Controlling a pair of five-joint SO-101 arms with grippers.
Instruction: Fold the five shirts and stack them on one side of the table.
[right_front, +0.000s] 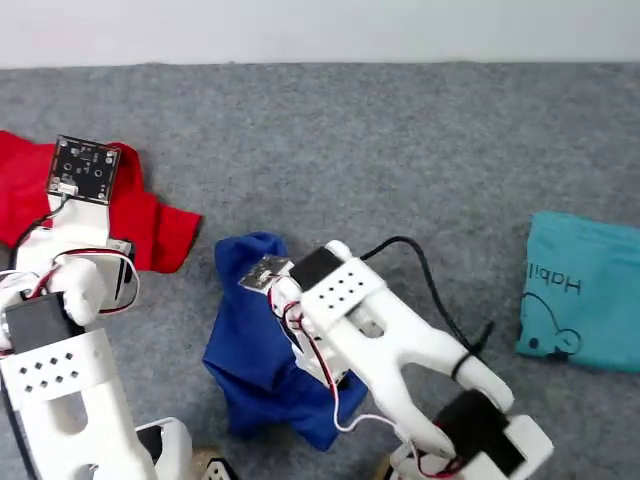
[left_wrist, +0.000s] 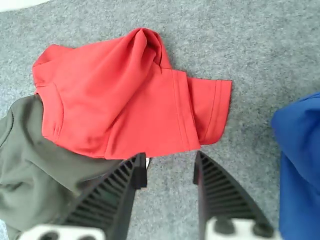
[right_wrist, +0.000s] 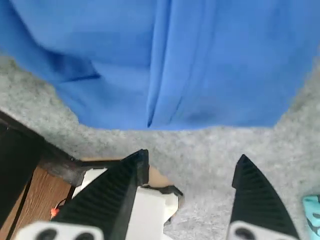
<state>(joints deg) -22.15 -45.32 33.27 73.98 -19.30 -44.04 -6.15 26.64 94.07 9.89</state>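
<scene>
Blue shirt (right_front: 245, 345): crumpled mid-table, partly under my right arm.
Right gripper (right_wrist: 194, 159): spread wide, empty, over the grey carpet (right_front: 400, 150) beside its hem.
Left gripper (left_wrist: 170, 162): open, empty, at the red shirt (left_wrist: 125, 100)'s edge.
Olive shirt (left_wrist: 30, 175): tucked under the red.
Teal shirt (right_front: 585, 290): folded, well apart on my right.

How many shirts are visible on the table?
4: red shirt far left, olive shirt touching it, blue shirt centre, folded teal shirt right. Others may be hidden.
</scene>
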